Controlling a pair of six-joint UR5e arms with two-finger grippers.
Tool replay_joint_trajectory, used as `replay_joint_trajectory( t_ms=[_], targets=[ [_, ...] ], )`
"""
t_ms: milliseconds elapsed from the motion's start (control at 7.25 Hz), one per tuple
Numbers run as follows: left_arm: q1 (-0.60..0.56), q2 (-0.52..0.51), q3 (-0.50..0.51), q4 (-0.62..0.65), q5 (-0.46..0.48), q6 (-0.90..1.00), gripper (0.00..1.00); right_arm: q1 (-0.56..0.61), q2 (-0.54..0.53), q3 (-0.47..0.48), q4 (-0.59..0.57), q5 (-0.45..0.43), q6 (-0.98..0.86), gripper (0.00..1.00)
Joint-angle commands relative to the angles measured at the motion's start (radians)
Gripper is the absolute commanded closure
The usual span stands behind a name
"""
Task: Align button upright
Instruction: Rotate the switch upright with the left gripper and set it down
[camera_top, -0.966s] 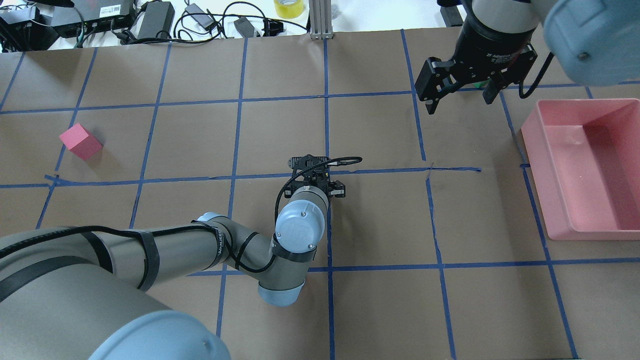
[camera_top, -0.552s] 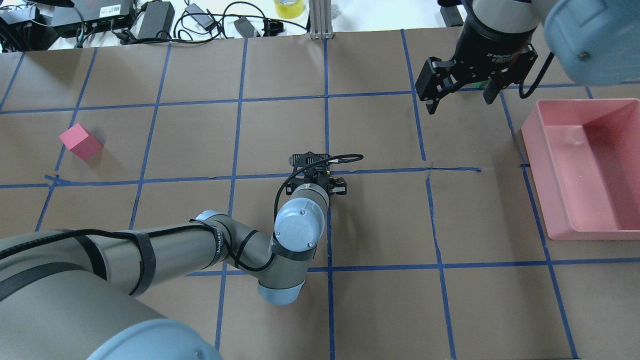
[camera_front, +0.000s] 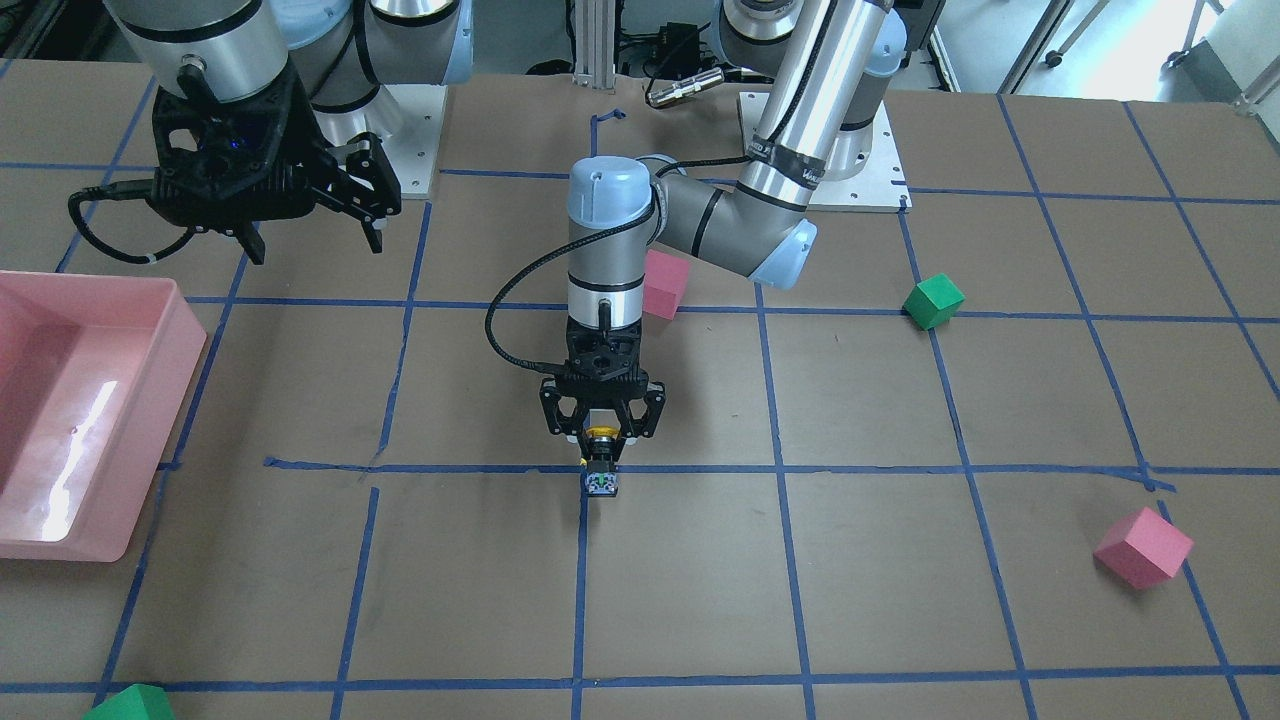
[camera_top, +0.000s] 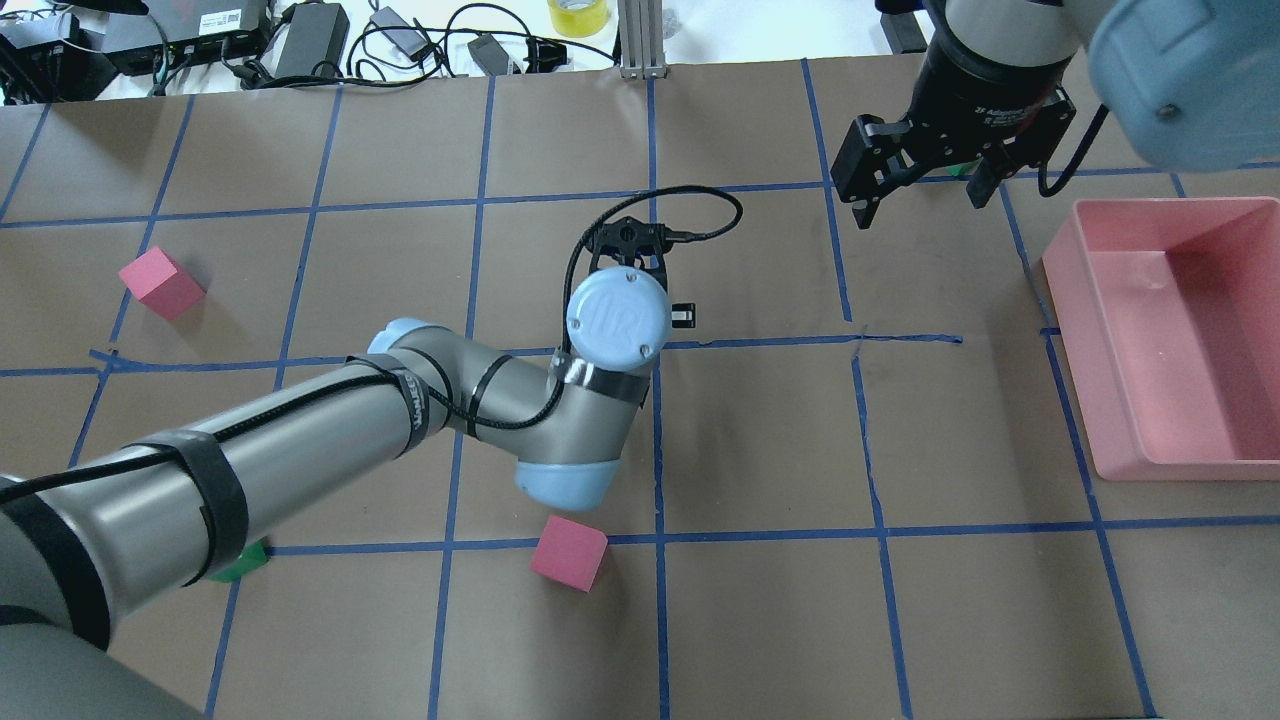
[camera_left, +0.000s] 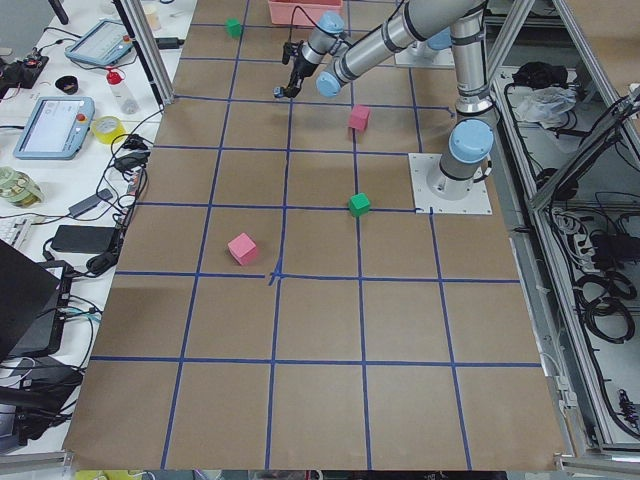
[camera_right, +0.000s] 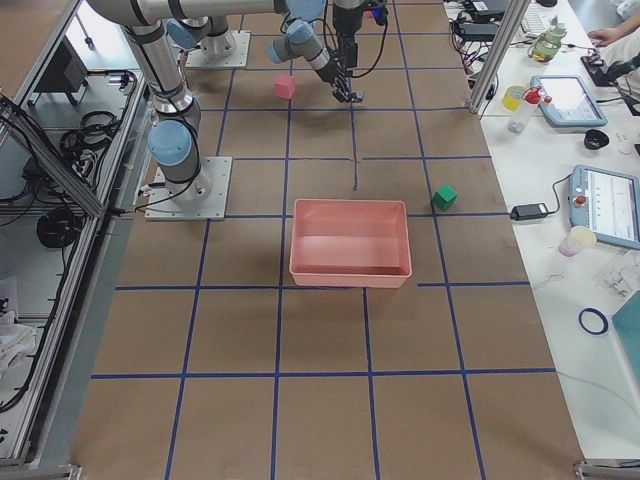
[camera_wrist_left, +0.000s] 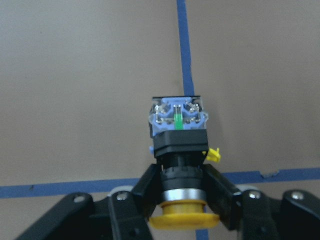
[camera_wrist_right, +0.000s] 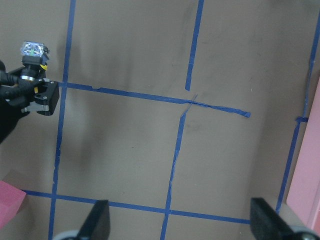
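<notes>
The button (camera_front: 601, 470) has a yellow cap, a black collar and a blocky base. My left gripper (camera_front: 601, 447) is shut on its collar near the table's middle. In the left wrist view the button (camera_wrist_left: 178, 131) sits between the fingers (camera_wrist_left: 142, 192), cap toward the palm and base pointing away, over a blue tape line. It seems held just above the paper. The right wrist view shows the button (camera_wrist_right: 33, 52) at the far left. In the overhead view the left wrist hides it. My right gripper (camera_front: 310, 235) is open and empty, high near the pink bin; it also shows overhead (camera_top: 920, 195).
A pink bin (camera_top: 1075, 340) stands at the table's right end. Pink cubes lie behind the left arm (camera_top: 569, 552) and at far left (camera_top: 161, 282). Green cubes lie on the left side (camera_front: 933, 301) and at the far right edge (camera_front: 130, 703). Blue tape grids the brown paper.
My left arm has risen and moved away from the robot's base with the button. This uncovers a pink cube and part of a green one. The right arm has not moved.
</notes>
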Motion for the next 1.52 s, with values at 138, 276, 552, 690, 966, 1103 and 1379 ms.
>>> replay_joint_trajectory(
  t_ms=[138,276,552,690,966,1103,1379],
  targets=[
    [0.105,0.053,0.171,-0.462,-0.168,0.034,0.85,0.000,0.002,-0.001,0.000,0.000,0.000,0.00],
    [0.134,0.066,0.179,-0.562,-0.249,-0.070,0.89,0.000,0.000,0.001,0.000,0.000,0.000,0.00],
    [0.145,0.058,0.206,-0.636,-0.439,-0.382,0.98,0.000,0.000,-0.001,0.000,0.000,0.000,0.00],
    [0.164,0.048,0.208,-0.638,-0.548,-0.535,1.00,0.000,0.000,-0.001,0.000,-0.002,-0.002,0.00],
    [0.211,0.017,0.194,-0.643,-0.653,-0.702,1.00,0.000,0.000,0.001,0.000,0.000,-0.002,0.00],
    [0.251,-0.017,0.196,-0.643,-0.751,-0.756,1.00,0.000,0.000,0.001,0.000,0.000,0.000,0.00],
    [0.265,-0.077,0.194,-0.650,-0.856,-0.773,1.00,0.000,0.000,-0.001,-0.002,-0.002,0.000,0.00]
  ],
)
